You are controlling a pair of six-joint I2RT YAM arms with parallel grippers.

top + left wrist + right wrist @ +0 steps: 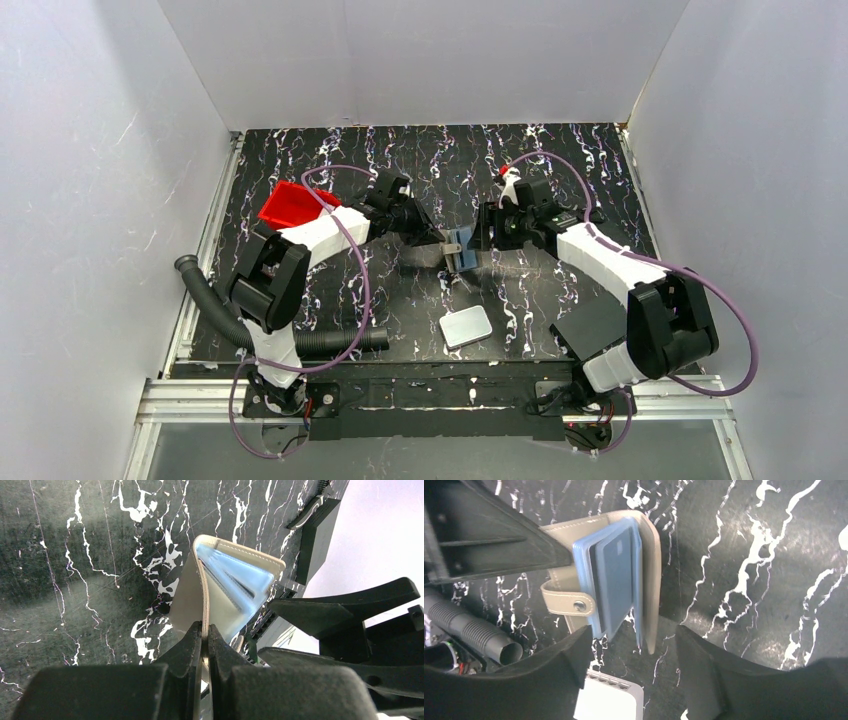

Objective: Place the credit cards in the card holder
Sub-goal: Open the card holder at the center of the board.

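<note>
The card holder (653,555) is a beige pouch with a snap strap, held on edge above the table and spread open like a book. Pale blue credit cards (616,575) sit between its covers, their lower edges sticking out. My left gripper (205,630) is shut on one cover of the card holder (186,595); a blue card (240,580) shows inside. My right gripper (633,637) stands open just short of the cards' edges, touching nothing. From above, both grippers meet mid-table, left gripper (443,245) and right gripper (480,240) on either side of the card holder (459,250).
A thick white rounded slab (466,326) lies near the front, below the grippers. A red tray (290,205) sits behind the left arm. A black flat sheet (590,325) lies by the right base. A black ribbed hose (330,342) runs along the front left.
</note>
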